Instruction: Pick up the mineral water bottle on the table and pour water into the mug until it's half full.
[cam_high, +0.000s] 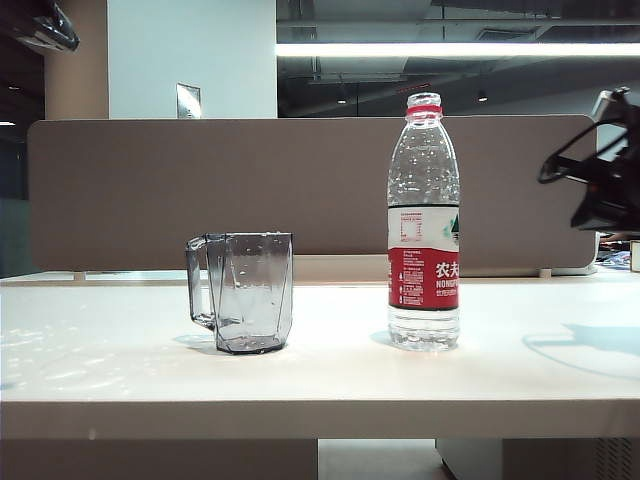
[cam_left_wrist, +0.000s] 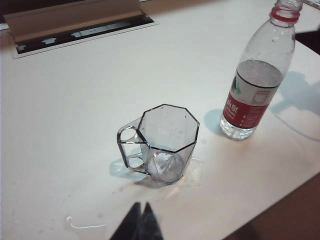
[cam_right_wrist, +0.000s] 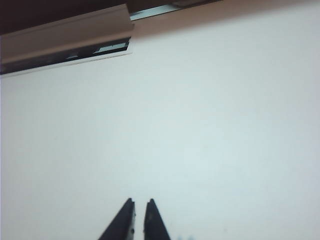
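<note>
The mineral water bottle (cam_high: 424, 222) stands upright and uncapped on the white table (cam_high: 120, 380), right of centre. Its water (cam_left_wrist: 257, 75) reaches about the top of the label. The smoky-grey mug (cam_high: 250, 290) stands to its left, handle turned away from the bottle, droplets on its walls. My left gripper (cam_left_wrist: 141, 204) hovers shut high up and well to the left of the mug (cam_left_wrist: 165, 142), holding nothing. My right gripper (cam_right_wrist: 139, 201) is almost closed, a thin slit between its fingertips, over bare tabletop and holding nothing. The right arm (cam_high: 605, 195) hangs at the far right, well clear of the bottle (cam_left_wrist: 257, 80).
A brown partition (cam_high: 300, 190) runs along the table's back edge, with a cable slot (cam_left_wrist: 80, 32) in front of it. Spilt water (cam_left_wrist: 85, 226) lies on the table near the mug. The table's front edge (cam_high: 320, 415) is close to both objects.
</note>
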